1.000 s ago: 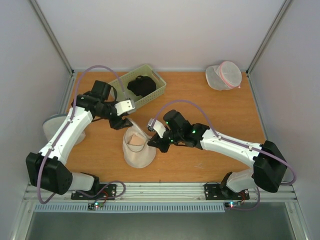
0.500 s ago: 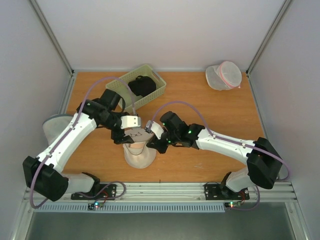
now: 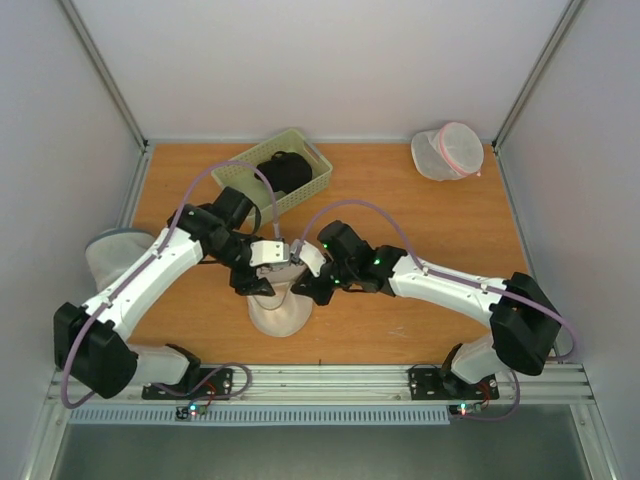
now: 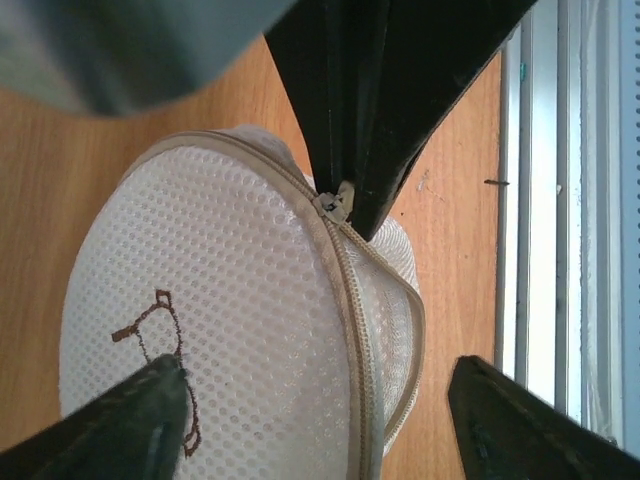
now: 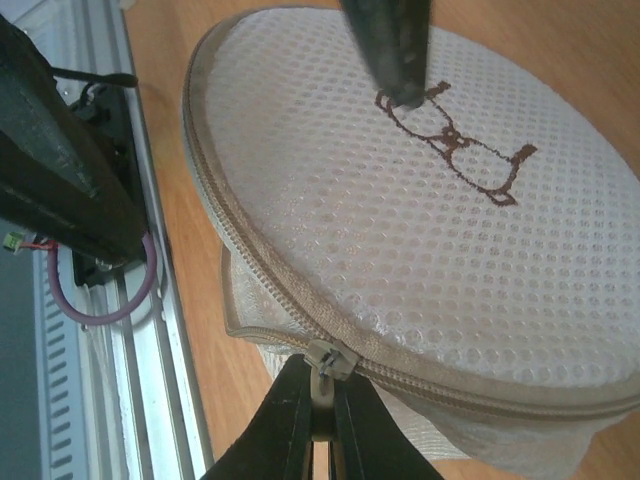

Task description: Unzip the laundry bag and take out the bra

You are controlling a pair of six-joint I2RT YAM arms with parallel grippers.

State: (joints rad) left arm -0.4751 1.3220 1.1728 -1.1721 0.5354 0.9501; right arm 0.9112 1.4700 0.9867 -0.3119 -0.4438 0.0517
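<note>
the laundry bag (image 3: 281, 313) sits mid-worktop (image 3: 420, 230); right end effector (image 5: 321, 388) clenched on its zip pull (image 5: 326, 357), left end effector (image 4: 315, 385) released, straddling its top.

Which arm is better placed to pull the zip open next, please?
Right. The right gripper is shut on the zip pull at the laundry bag's rim seam, while the left gripper is open, spread over the bag's top face and holding nothing.

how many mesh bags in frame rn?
3. The laundry bag, centre; a white one with pink zip, far right corner; a greyish one, left edge, partly occluded. Basket contents unclear.
</note>
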